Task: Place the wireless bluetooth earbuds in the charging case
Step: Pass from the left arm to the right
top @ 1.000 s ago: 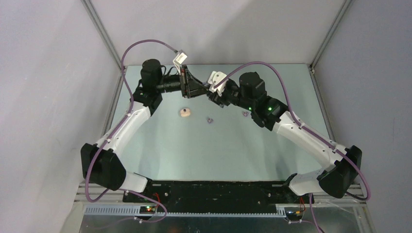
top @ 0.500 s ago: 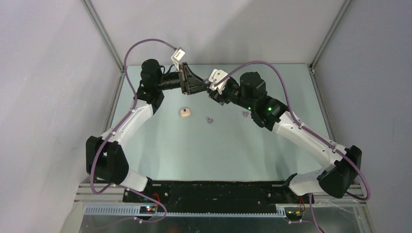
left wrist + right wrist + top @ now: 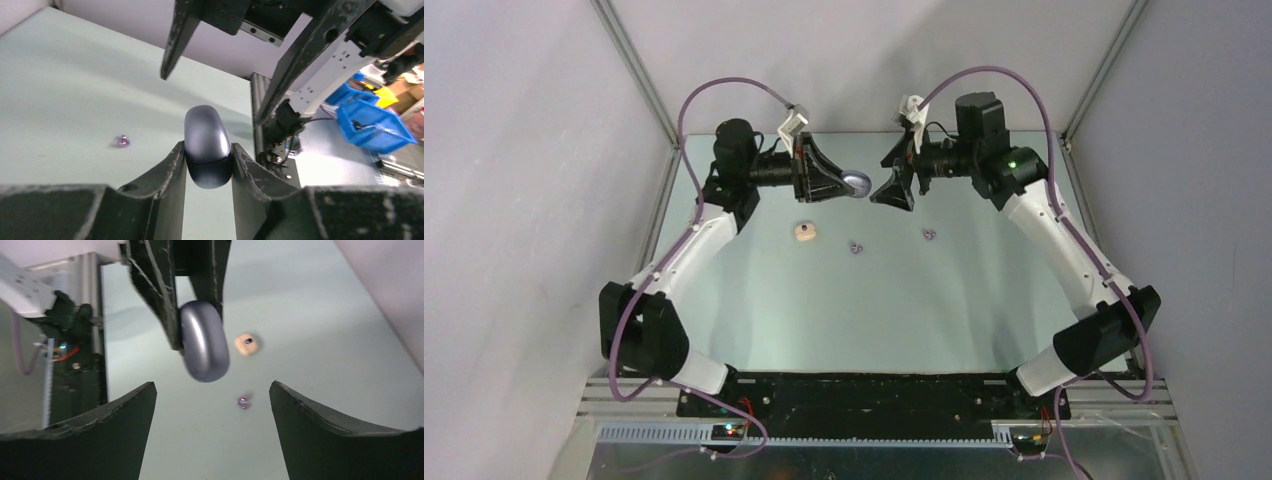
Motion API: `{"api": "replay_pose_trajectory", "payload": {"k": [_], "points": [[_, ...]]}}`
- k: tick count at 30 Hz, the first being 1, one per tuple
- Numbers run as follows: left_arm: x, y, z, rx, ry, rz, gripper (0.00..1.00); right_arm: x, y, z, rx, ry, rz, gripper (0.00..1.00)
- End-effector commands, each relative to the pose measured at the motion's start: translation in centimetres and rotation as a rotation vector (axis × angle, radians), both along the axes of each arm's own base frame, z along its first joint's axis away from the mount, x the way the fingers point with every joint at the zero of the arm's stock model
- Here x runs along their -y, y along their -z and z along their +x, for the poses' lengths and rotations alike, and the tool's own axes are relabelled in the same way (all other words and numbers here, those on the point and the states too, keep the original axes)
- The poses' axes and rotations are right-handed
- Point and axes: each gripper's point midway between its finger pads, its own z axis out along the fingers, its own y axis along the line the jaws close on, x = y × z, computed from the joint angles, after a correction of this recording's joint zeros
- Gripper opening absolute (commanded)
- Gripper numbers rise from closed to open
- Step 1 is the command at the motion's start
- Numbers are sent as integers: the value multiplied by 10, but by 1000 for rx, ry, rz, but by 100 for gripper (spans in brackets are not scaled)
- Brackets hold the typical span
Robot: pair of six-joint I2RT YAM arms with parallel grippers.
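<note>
Grey-purple pebble case (image 3: pixel 858 183) is pinched btwn the fingers of the left gripper (image 3: pixel 848 184), held up off the table (image 3: pixel 824 300) toward the far end. The jaws are closed tight on its lower half w/ the rounded top poking out, lid looks shut. Right gripper (image 3: pixel 891 192) hangs just beside it, facing it but not touching, jaws spread wide w/ nothing in them. One purple earbud (image 3: pixel 855 246) lies loose on the table near the middle, second purple earbud (image 3: pixel 930 235) off to its right, both outside the case, and a small peach-cream piece (image 3: pixel 803 232) lies to the left, can't tell what it is.
</note>
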Motion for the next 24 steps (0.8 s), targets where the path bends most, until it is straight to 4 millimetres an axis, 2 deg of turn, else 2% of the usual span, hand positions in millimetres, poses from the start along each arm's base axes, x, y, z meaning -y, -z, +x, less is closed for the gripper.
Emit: {"api": "replay_pose_trajectory", "payload": {"k": [1, 2, 4, 7, 9, 12, 16, 19, 24], "points": [[-16, -1, -8, 344, -12, 138, 1, -7, -14, -39, -165, -204, 57, 86], [-20, 7, -9, 387, -15, 180, 1, -9, -18, -39, -151, -218, 61, 85], [-25, 10, -10, 445, -24, 218, 1, -15, -17, -40, -162, -251, 63, 81], [-28, 13, -12, 481, -34, 233, 1, -28, -3, -39, -168, -253, 23, 71], [-29, 11, -14, 500, -36, 234, 1, -33, 5, -35, -152, -238, -1, 69], [-30, 14, -17, 531, -19, 259, 0, -41, 12, -25, -147, -215, -13, 67], [-29, 13, -20, 543, -3, 274, 0, -52, 8, -15, -131, -207, -1, 66], [-27, 12, -22, 534, -1, 274, 0, -57, 3, -15, -121, -225, 14, 65], [-27, 12, -23, 532, -5, 274, 0, -63, 9, -25, -80, -268, -15, 61]]}}
